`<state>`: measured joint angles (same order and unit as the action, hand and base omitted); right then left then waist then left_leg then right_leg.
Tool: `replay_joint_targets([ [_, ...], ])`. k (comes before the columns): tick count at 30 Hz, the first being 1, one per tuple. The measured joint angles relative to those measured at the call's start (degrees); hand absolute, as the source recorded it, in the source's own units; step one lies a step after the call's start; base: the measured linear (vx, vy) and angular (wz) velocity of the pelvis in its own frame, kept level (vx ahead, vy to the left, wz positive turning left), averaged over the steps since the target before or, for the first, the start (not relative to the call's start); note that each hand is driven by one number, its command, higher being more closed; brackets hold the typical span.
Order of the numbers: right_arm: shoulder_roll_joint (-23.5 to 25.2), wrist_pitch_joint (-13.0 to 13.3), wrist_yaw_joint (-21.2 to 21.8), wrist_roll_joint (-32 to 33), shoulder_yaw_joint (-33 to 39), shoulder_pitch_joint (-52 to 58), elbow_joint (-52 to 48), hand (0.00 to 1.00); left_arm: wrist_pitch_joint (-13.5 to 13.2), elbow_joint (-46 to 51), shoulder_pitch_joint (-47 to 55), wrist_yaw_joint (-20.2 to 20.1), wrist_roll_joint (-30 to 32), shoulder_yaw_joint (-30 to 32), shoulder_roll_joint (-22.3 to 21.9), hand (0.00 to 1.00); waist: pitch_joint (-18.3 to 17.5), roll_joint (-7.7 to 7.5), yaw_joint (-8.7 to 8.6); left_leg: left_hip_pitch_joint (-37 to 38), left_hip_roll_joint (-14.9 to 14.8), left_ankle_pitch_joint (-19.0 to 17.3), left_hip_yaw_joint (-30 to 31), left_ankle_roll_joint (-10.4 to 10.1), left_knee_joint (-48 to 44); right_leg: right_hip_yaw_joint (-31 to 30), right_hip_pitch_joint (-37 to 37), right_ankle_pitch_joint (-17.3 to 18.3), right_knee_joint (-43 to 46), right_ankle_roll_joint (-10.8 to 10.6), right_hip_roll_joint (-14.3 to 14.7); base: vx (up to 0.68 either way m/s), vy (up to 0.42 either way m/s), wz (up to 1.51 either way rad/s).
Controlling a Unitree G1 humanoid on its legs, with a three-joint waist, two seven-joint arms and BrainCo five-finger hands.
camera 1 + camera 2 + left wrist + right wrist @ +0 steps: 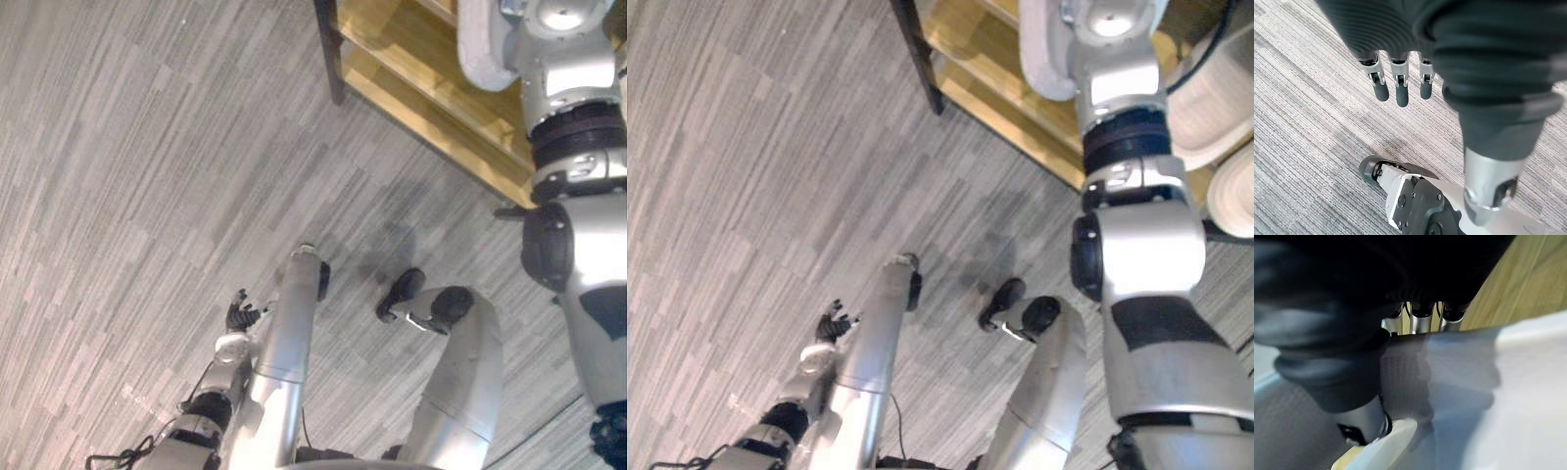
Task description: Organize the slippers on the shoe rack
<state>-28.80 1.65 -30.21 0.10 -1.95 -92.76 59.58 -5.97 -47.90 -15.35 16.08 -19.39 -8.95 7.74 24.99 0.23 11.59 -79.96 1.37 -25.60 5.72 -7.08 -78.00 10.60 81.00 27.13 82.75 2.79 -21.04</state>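
Note:
A white slipper (1043, 59) is up at the wooden shoe rack (431, 88), held over its lower shelves. My right hand (1422, 320) is shut on it: the fingers reach behind the slipper's (1488, 396) edge and the thumb lies on the near side. The right arm stretches up from the lower right to the rack. My left hand (240, 315) hangs low over the floor at the lower left. Its fingers (1400, 88) are straight and hold nothing.
Two more white slippers (1220, 108) (1232, 201) lie at the right edge on the rack. The rack's dark corner post (331, 54) stands at its left end. Grey striped carpet floor (147, 196) spreads out to the left of the rack.

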Motion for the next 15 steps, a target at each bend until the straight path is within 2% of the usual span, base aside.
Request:
replay_joint_targets([
  [8, 1.9, 0.0, 0.0, 0.0, -0.1, 0.0, -0.1, 0.0, 0.2, -2.5, -1.3, -0.1, -1.1, 1.0, 0.0, 0.0, 0.0, 0.0, -0.06, 0.8, -1.8, 0.0, -1.5, 0.0, 0.1, -0.8, -0.1, -0.9, -0.9, 0.2, 1.3, 0.0, 0.02, -0.09],
  [15, 3.4, 0.0, 2.5, 0.0, 0.0, 0.8, -3.2, 0.0, 0.1, -4.2, -0.6, -0.9, -1.1, 6.1, -0.4, 0.0, 0.0, -0.01, -1.96, 3.4, -2.9, 0.3, -2.5, 0.3, 1.3, -1.4, -1.9, -1.2, -2.2, -0.3, 2.3, 0.0, 0.012, -0.09],
])
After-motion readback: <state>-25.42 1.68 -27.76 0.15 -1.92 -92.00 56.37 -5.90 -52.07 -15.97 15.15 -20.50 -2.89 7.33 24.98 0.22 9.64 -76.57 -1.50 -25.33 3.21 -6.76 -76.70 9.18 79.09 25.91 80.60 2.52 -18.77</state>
